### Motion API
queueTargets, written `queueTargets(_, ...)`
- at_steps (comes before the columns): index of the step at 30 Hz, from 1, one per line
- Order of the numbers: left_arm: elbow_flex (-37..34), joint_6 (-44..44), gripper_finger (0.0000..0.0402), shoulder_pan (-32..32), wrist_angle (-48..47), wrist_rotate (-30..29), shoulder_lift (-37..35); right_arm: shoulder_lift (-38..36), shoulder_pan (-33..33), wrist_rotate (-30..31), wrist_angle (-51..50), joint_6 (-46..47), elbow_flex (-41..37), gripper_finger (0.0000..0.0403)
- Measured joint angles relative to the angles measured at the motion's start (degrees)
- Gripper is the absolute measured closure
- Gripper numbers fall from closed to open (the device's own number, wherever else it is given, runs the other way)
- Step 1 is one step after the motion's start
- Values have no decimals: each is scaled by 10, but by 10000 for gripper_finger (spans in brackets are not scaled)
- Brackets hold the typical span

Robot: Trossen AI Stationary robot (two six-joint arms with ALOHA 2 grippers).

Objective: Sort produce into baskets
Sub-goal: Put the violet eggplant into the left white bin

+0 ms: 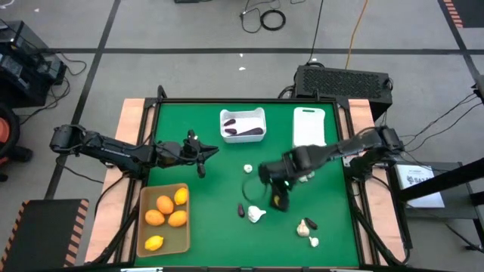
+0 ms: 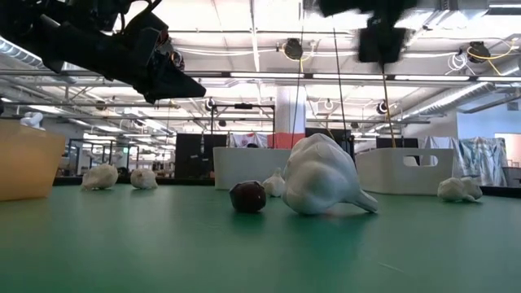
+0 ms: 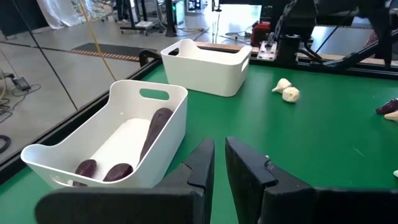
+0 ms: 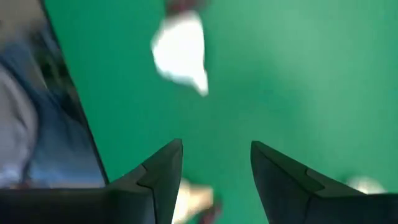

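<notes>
Sorting is well advanced, judging by how the pieces lie. I read 5 orange and yellow fruits (image 1: 166, 213) in the tan tray (image 1: 144, 234) at the near left, and dark eggplants (image 1: 247, 130) in the squarish white bin (image 1: 243, 113) at the far centre. The narrower white bin (image 1: 308, 125), far right, looks to hold nothing I can make out.

Garlic bulbs remain loose on the green table (image 1: 212, 174): 1 bulb (image 1: 257, 215) near centre with a small dark piece (image 1: 241, 210) just beside it, several (image 1: 248, 169) farther back, and a pair (image 1: 307, 232) at the near right.

I have the right gripper (image 1: 277, 198) hanging above the table, near the centre bulb; in its wrist view the fingers (image 4: 158, 174) stand spread apart with nothing between them, and a white bulb (image 4: 180, 53) lies ahead.

The left gripper (image 3: 219, 163) waits over the far left of the table beside the eggplant bin, its fingers nearly together and holding nothing.

Next move, in my judgement: lower the right gripper over the centre bulb, centre the bulb between the fingers, close, then carry it to the narrower bin. The bulb is uneven and may roll under contact.

I can read no brand, label or writing. A white sheet (image 1: 420, 181) lies off the table's right edge; its print is too small to tell.
</notes>
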Motion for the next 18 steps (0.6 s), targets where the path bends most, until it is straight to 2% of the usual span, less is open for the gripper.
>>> queueTargets(2, 0, 0, 354, 0, 0, 0, 0, 0, 35, 7, -55, 29, 0, 222)
queueTargets(5, 0, 3, 352, 0, -1, 4, 0, 0, 93, 49, -118, 94, 0, 222)
queueTargets(8, 0, 3, 332, 0, -4, 26, 0, -3, 144, 69, -162, 170, -5, 222)
queueTargets(13, 0, 2, 265, 0, -4, 41, 0, -25, 206, 73, -140, 264, -61, 222)
queueTargets(18, 0, -2, 211, 0, -4, 41, 0, -32, 269, 72, -72, 264, -154, 222)
